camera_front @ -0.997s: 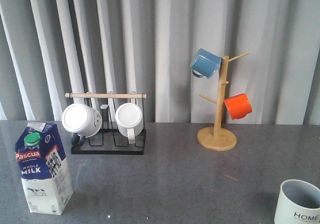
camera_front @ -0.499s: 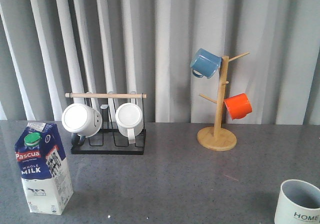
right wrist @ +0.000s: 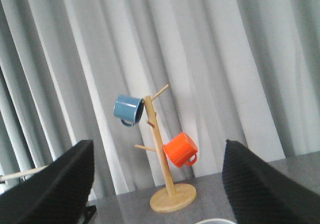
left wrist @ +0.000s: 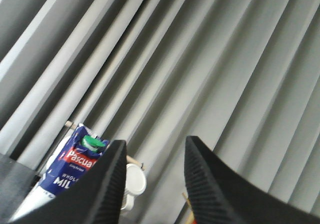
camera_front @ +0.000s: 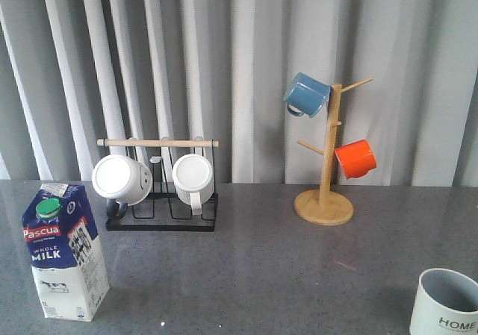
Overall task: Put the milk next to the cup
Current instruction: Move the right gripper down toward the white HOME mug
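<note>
Milk carton [left wrist: 75, 159] sits at ten o'clock of the open, empty left gripper [left wrist: 152, 181]; right gripper [right wrist: 157, 184] spread wide.

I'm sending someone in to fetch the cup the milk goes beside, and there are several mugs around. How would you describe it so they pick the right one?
Start at the grey table and go to its front right corner, well away from the wooden mug tree and the black rack. The cup stands there alone and upright. It is pale grey-white with small dark "HOME" lettering, which the other mugs lack.
</note>
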Action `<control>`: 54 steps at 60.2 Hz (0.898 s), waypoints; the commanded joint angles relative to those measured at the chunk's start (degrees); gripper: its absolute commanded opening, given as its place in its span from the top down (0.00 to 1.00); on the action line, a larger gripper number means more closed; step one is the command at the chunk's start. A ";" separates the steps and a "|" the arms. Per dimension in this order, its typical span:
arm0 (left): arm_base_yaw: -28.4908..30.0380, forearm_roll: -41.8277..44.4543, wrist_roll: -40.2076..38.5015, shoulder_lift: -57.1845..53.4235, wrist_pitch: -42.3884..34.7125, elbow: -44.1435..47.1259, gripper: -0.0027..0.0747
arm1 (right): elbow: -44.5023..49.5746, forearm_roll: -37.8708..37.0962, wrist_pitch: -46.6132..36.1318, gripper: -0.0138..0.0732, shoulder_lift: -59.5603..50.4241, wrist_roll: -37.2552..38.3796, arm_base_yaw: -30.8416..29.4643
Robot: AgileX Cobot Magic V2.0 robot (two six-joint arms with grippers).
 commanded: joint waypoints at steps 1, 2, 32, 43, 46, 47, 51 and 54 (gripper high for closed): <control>-0.13 -0.28 -4.57 -0.59 -5.68 -1.97 0.57 | -3.39 -0.33 -2.70 0.23 2.05 -2.55 -0.48; -0.13 0.09 -4.92 -0.59 -5.60 -2.19 0.57 | -4.15 -0.33 -1.82 0.24 2.46 -3.32 -0.48; -0.13 24.53 -5.53 -0.59 21.34 -19.54 0.57 | -28.44 -31.74 19.48 0.34 35.80 0.52 -0.48; -0.13 24.53 -5.53 -0.59 23.47 -19.54 0.57 | -28.14 -59.30 32.29 0.34 37.52 30.46 -0.48; -0.13 24.59 -5.53 -0.59 23.47 -19.54 0.57 | -28.14 -61.30 35.49 0.34 37.52 34.33 -0.48; -0.13 24.59 -5.53 -0.59 23.47 -19.54 0.57 | -28.14 -61.38 36.32 0.34 37.63 34.66 -0.48; -0.13 24.59 -5.53 -0.59 23.47 -19.54 0.57 | -27.23 -61.04 39.37 0.34 38.62 34.42 -0.48; -0.13 24.59 -5.53 -0.59 23.47 -19.54 0.57 | -25.44 -60.23 38.22 0.34 39.35 34.01 -0.48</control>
